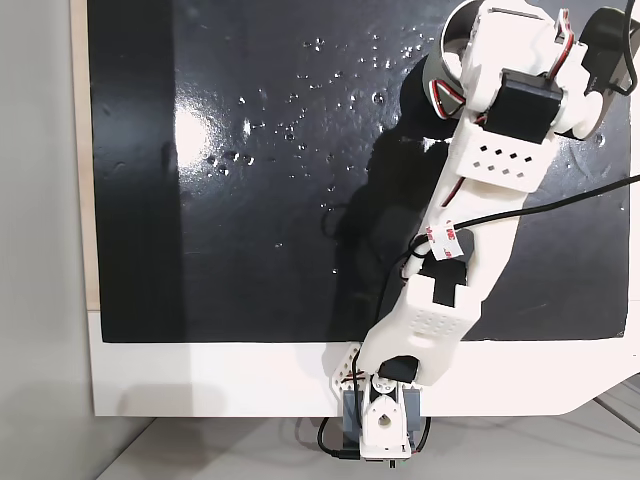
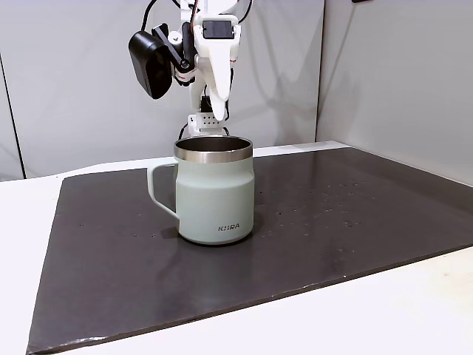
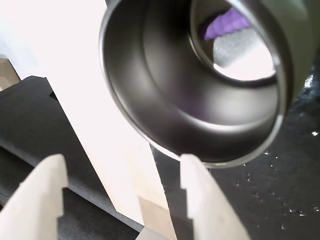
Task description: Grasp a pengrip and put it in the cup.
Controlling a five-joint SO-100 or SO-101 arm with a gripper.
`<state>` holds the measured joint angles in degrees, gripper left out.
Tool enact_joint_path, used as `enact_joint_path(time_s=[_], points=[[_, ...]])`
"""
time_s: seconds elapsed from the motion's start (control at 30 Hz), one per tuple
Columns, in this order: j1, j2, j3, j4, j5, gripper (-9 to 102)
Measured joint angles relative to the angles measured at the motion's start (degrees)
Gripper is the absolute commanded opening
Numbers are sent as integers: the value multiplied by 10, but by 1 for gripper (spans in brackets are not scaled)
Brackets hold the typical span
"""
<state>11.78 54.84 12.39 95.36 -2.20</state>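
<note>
The grey-green cup [image 2: 214, 196] stands upright on the dark mat, its handle to the left in that fixed view. Looking down into the cup [image 3: 165, 100] in the wrist view, I see the light-purple ribbed pengrip [image 3: 227, 23] lying on the shiny steel bottom. My gripper [image 3: 125, 200] is open, its two white fingers spread apart with nothing between them, just above and beside the rim. In the side fixed view the gripper [image 2: 216, 89] hangs over the far side of the mug. From above, the arm [image 1: 470, 200] covers most of the cup.
A dark mat [image 1: 250, 200] covers most of the white table [image 1: 200, 380]. The arm's base [image 1: 385, 425] sits at the table's near edge in the fixed view from above. Small specks and droplets dot the mat [image 2: 332, 214] to the right of the mug.
</note>
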Motion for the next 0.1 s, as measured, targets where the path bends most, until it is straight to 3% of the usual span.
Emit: enact_joint_path(time_s=[0.1], points=[[1, 0, 0, 0, 0, 28]])
